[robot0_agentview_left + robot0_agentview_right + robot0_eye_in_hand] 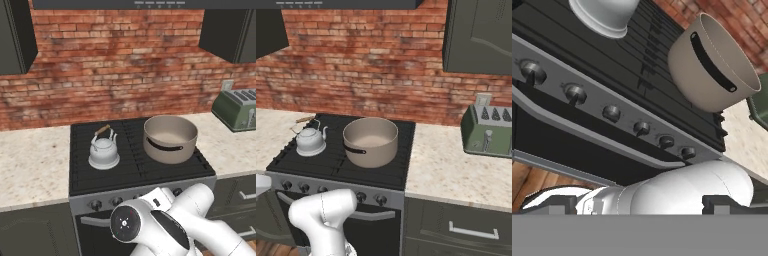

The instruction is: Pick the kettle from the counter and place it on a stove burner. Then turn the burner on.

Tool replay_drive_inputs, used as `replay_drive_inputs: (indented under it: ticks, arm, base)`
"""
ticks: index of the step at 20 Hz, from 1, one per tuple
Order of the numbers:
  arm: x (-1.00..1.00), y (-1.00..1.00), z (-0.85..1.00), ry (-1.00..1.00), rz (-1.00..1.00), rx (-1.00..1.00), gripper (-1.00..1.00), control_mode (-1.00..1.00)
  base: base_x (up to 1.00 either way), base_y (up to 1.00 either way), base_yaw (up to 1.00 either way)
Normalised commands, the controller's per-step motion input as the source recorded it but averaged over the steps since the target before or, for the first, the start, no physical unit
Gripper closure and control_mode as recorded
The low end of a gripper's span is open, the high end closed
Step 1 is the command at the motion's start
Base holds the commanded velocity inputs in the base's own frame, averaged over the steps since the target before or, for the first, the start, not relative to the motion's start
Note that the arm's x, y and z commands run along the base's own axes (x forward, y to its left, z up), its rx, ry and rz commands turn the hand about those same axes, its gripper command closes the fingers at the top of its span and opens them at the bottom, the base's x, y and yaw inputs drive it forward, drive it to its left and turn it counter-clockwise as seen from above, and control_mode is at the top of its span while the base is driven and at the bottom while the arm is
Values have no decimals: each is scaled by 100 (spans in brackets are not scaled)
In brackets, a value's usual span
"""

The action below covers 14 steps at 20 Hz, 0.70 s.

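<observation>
Kettle (104, 152) already seated on the stove burner (95, 172), left of frame centre, beside the pot (170, 138). Knobs (611, 113) in mid-frame of hand view. Claw state: open and empty. Risk: turning the wrong knob, lighting under the pot instead.

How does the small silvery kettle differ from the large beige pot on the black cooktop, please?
The small silvery-grey metal kettle is far smaller than the large beige pot. The kettle is domed and closed, with an arched tan wooden handle; the pot is open-topped with a dark side handle. The kettle sits on the left side, the pot on the right. Both stand upright on the black gas cooktop.
</observation>
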Motion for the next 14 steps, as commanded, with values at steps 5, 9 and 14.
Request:
replay_drive_inputs:
  ticks: [5,9,14]
  arm:
    - [0,0,0,0,0,0,-100,-100]
    - [0,0,0,0,0,0,-100,-100]
    - [0,0,0,0,0,0,-100,-100]
  base:
    - [0,0,0]
    - [0,0,0]
    - [0,0,0]
